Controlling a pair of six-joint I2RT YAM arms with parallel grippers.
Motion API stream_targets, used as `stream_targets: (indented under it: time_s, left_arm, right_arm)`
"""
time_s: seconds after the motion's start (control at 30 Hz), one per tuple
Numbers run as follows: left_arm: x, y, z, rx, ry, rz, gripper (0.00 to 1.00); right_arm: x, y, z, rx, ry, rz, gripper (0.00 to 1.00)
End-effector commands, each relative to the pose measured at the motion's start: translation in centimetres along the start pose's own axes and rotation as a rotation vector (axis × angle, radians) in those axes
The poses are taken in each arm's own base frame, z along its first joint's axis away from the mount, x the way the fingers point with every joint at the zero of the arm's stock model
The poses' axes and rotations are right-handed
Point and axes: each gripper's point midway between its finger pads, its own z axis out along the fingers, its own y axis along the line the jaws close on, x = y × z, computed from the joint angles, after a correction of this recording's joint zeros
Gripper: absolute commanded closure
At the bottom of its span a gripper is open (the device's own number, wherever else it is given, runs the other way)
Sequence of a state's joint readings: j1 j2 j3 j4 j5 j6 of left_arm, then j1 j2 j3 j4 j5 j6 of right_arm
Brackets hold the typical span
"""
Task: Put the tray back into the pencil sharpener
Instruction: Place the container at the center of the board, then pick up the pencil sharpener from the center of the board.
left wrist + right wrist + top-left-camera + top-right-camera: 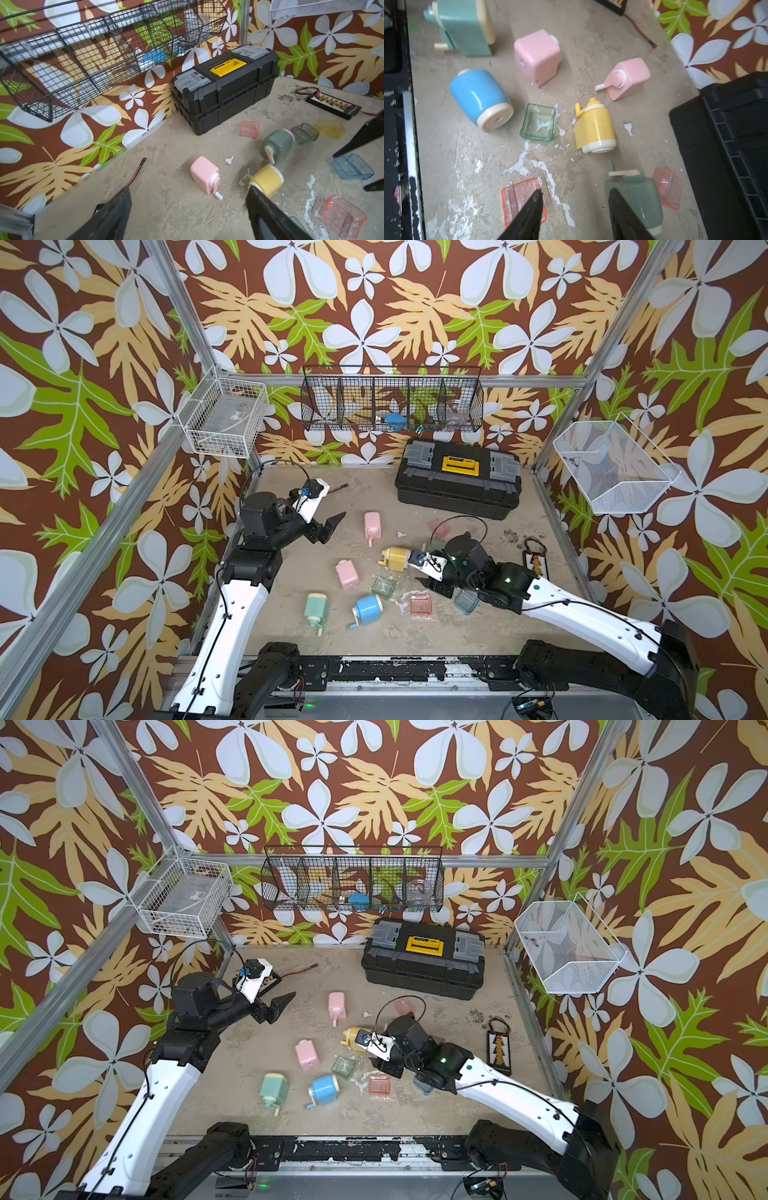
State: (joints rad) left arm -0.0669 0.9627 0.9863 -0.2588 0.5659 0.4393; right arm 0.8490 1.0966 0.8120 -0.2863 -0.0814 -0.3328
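**Item:** red tray, loose on the worktop, mouth up, near centre. Several trays lie about; I judge this one yours because it is closest to a tool.

**Relation to tool:** your right tool hangs just over it, jaws apart and empty. 1 fingertip overlaps the tray and the other stands by a dark green sharpener, so the tray lies on the near side of the gap, not centred.

**Long axis:** roughly square from above, none clear.

**Likely home, by colour:** pink sharpener, left of the tray, with a green tray between.

**Left tool**: apart, empty, far left, well apart. The right arm is nearer.
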Motion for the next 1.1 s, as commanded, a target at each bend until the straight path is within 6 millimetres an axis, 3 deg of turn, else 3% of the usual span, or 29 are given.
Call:
stream_targets:
  time_s: [0.0, 0.1, 0.2, 0.37, 0.47, 0.63, 0.83, 1.07]
  left_arm:
    - [0.8, -1.4, 0.2, 0.065, 0.052, 0.059, 0.12]
    - [2.3, -2.4, 0.8, 0.073, 0.175, 0.058, 0.12]
    - [3.3, -2.5, 1.6, 0.022, 0.292, -0.064, 0.16]
    - [4.1, -1.3, 2.5, -0.170, 0.392, -0.541, 0.22]
    - [5.4, -2.4, 2.3, -0.200, 0.450, -0.843, 0.21]
    - [8.6, -3.8, 0.7, -0.323, 0.522, -1.140, 0.21]
    - [13.5, -5.3, -0.1, -0.438, 0.634, -1.235, 0.20]
    - [16.7, -6.0, 0.1, -0.534, 0.706, -1.259, 0.09]
  right_arm:
    - [-2.0, -2.2, -0.9, 0.111, -0.116, 0.127, 0.44]
    - [-1.6, -3.6, -1.5, 0.182, -0.122, 0.147, 0.43]
    - [-1.2, -5.1, -1.9, 0.239, -0.125, 0.203, 0.41]
    - [-1.1, -6.5, -2.6, 0.292, -0.126, 0.344, 0.37]
    - [-0.6, -7.6, -3.0, 0.345, -0.104, 0.461, 0.31]
    - [1.2, -8.3, -3.1, 0.412, -0.056, 0.667, 0.30]
    - [3.0, -7.3, -2.2, 0.391, 0.008, 0.811, 0.29]
    - [5.1, -6.9, -2.4, 0.428, 0.038, 0.860, 0.29]
